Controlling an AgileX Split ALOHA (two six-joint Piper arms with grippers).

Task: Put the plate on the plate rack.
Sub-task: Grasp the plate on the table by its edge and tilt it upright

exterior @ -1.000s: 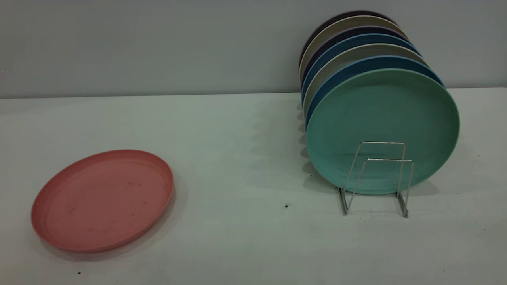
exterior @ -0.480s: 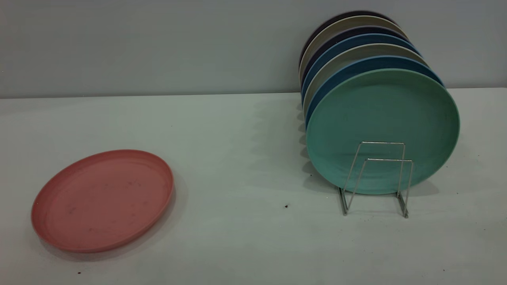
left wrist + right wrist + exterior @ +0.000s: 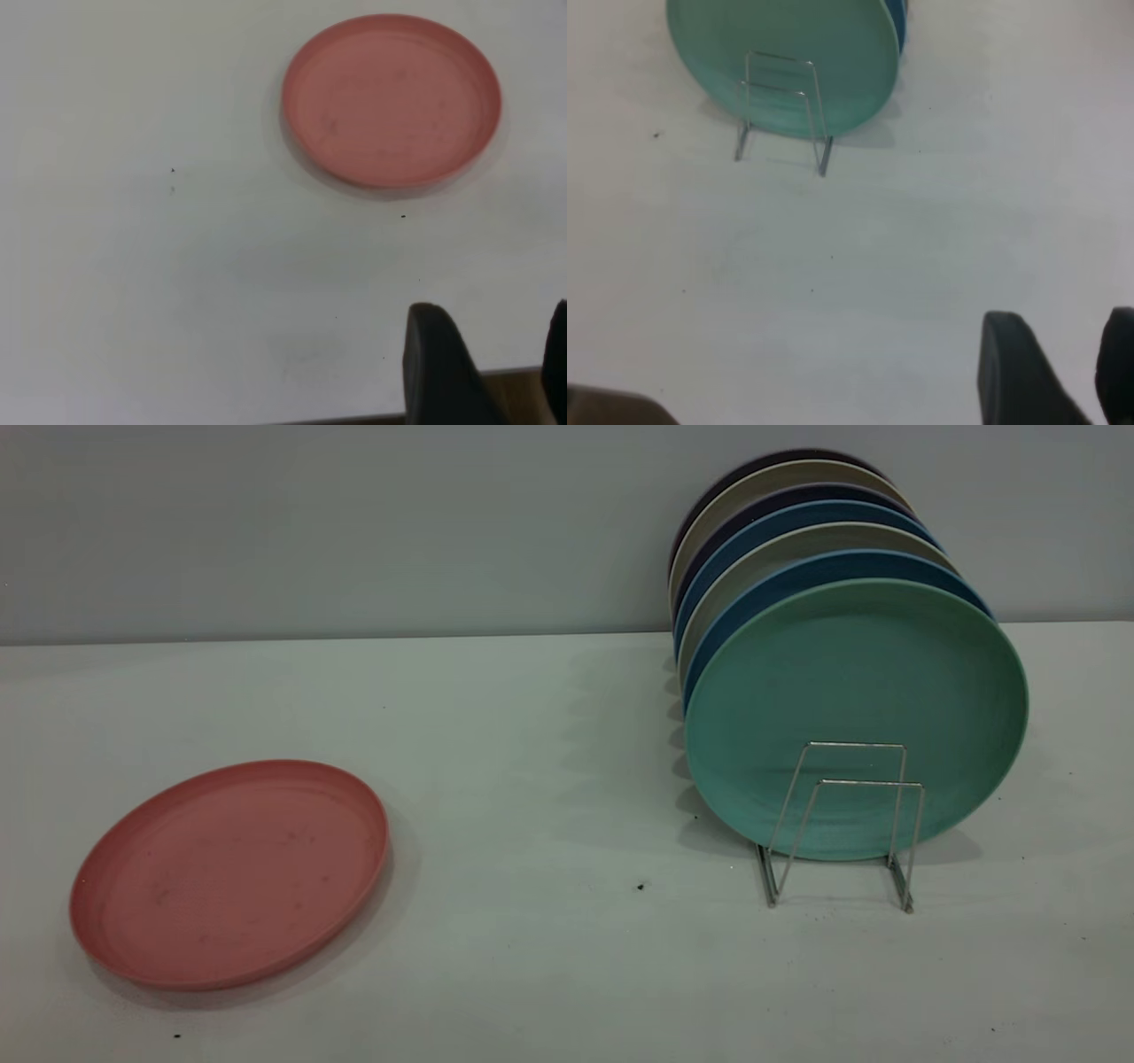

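Observation:
The salmon-pink plate point(image 3: 229, 872) lies flat on the white table at the left; it also shows in the left wrist view point(image 3: 392, 99). The silver wire plate rack point(image 3: 842, 824) stands at the right with its two front loops free; it also shows in the right wrist view point(image 3: 782, 111). My left gripper point(image 3: 492, 341) hangs open and empty near the table's near edge, well away from the plate. My right gripper point(image 3: 1054, 350) is open and empty, well short of the rack. Neither arm shows in the exterior view.
A teal-green plate point(image 3: 855, 717) stands upright in the rack, with several blue, beige and dark plates point(image 3: 788, 522) behind it. A grey wall runs behind the table. The table's wooden edge point(image 3: 514, 394) shows by the left gripper. A dark speck point(image 3: 640, 887) lies mid-table.

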